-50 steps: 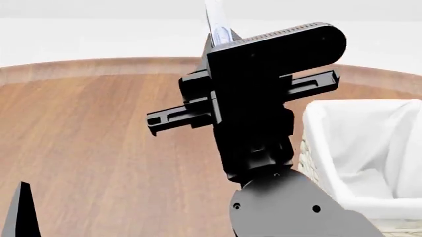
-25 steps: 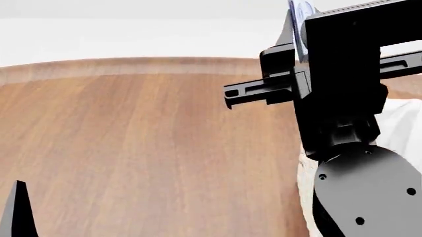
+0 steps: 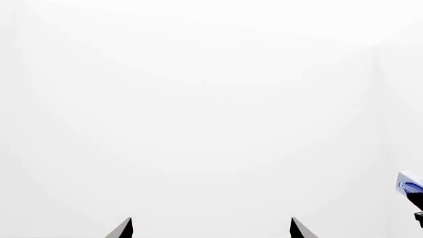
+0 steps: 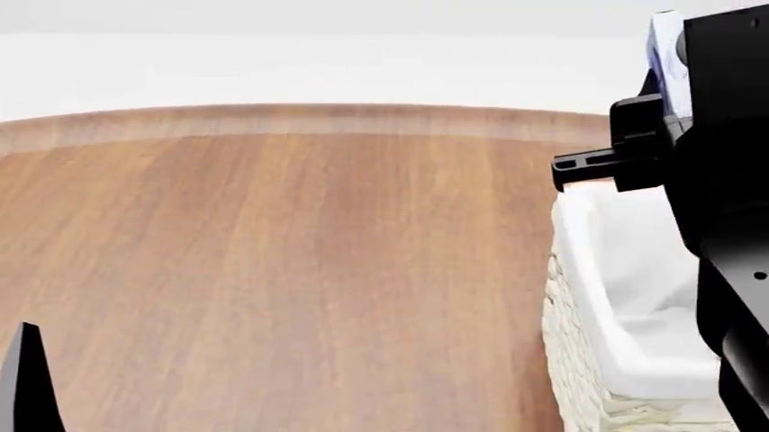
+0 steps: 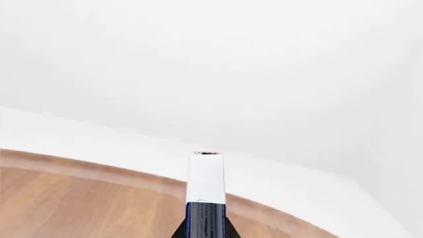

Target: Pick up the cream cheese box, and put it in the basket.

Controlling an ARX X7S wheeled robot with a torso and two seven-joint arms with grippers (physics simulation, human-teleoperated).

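My right gripper is raised at the right edge of the head view, over the basket, a cream wicker basket with a white cloth liner. It is shut on the cream cheese box, a thin white box with bluish print that stands edge-on between the jaws in the right wrist view. A corner of the box also shows in the left wrist view. My left gripper is open and empty, its fingertips against a plain white background. One left fingertip shows low at the head view's left.
The round wooden table fills the head view, its curved far edge against a white floor. The basket stands at the table's right side. The right arm hides part of the basket.
My right arm has swung to the right with the box, from the middle of the table to above the basket. The left fingertip has barely moved.
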